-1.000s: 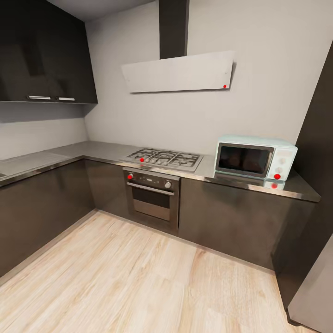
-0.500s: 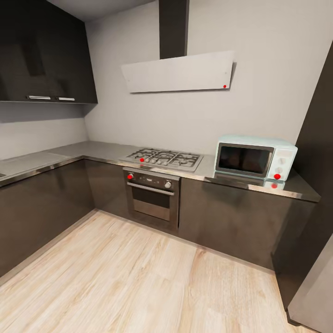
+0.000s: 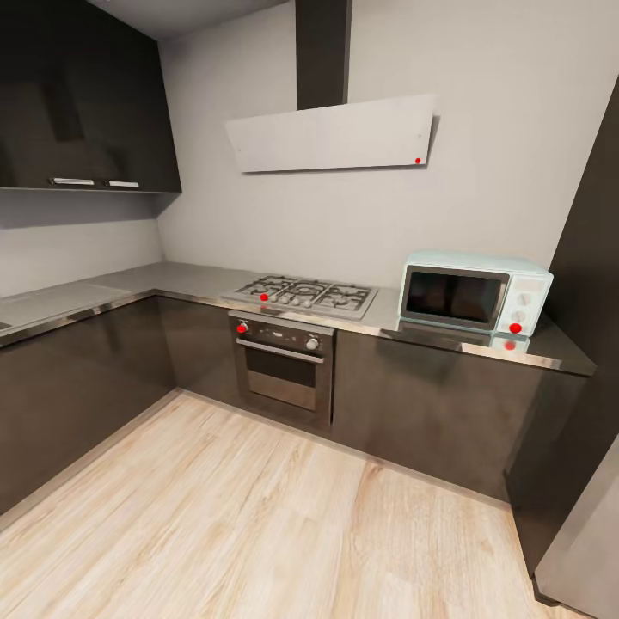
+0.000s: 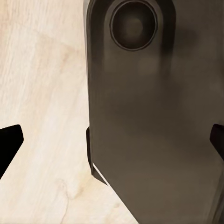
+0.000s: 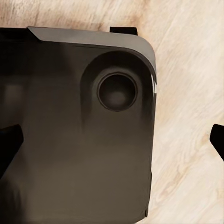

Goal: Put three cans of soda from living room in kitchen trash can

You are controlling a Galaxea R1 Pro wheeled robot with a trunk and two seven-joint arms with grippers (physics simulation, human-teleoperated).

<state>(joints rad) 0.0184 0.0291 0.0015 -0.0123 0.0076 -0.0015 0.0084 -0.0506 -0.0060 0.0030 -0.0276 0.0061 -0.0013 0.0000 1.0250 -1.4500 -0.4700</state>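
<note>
I face the kitchen: dark grey cabinets [image 3: 77, 387], a steel worktop [image 3: 163, 279], a gas hob [image 3: 305, 295], a built-in oven [image 3: 282, 365], a pale blue microwave [image 3: 474, 292] and a white slanted hood [image 3: 331, 133]. The soda cans and the trash can are out of view. In the left wrist view my left gripper [image 4: 112, 142] is open, its dark fingertips [image 4: 9, 144] at the picture's edges, with nothing between them. My right gripper [image 5: 113, 142] is open and empty too. Both hang over my own dark base [image 4: 149, 116] and the floor.
Light wood floor [image 3: 258, 533] spreads in front of the L-shaped cabinets. A tall dark unit [image 3: 593, 284] and a pale grey panel [image 3: 589, 542] stand at the right. Dark wall cupboards [image 3: 77, 103] hang at the upper left.
</note>
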